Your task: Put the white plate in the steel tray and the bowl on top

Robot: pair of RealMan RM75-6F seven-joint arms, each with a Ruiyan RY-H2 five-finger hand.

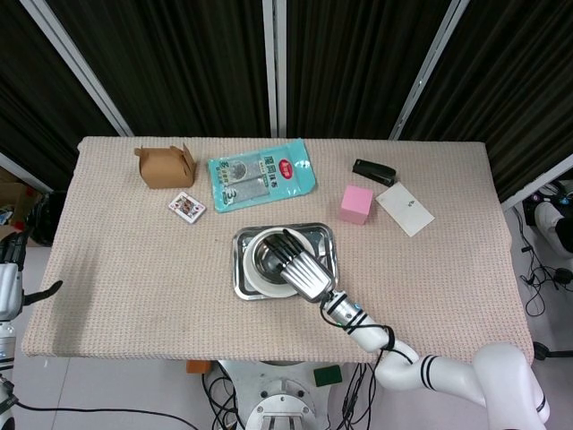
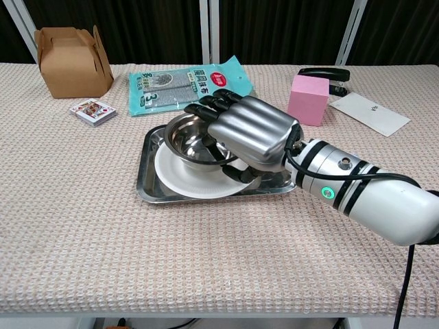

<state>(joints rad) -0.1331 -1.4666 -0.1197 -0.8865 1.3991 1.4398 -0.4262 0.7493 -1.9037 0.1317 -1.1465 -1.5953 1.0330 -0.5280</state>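
Observation:
The white plate (image 2: 180,181) (image 1: 248,276) lies in the steel tray (image 2: 145,179) (image 1: 240,288) at the table's middle. A steel bowl (image 2: 186,140) (image 1: 265,258) sits over the plate, low on it or just above; contact is unclear. My right hand (image 2: 245,136) (image 1: 300,268) grips the bowl by its right rim, fingers hooked over the edge and into the bowl. My left hand (image 1: 7,285) hangs off the table at the far left edge of the head view, holding nothing.
A brown cardboard box (image 2: 73,60), a card deck (image 2: 92,112) and a teal packet (image 2: 184,83) lie at the back left. A pink block (image 2: 309,99), a black stapler (image 2: 323,73) and a white card (image 2: 368,114) sit at the back right.

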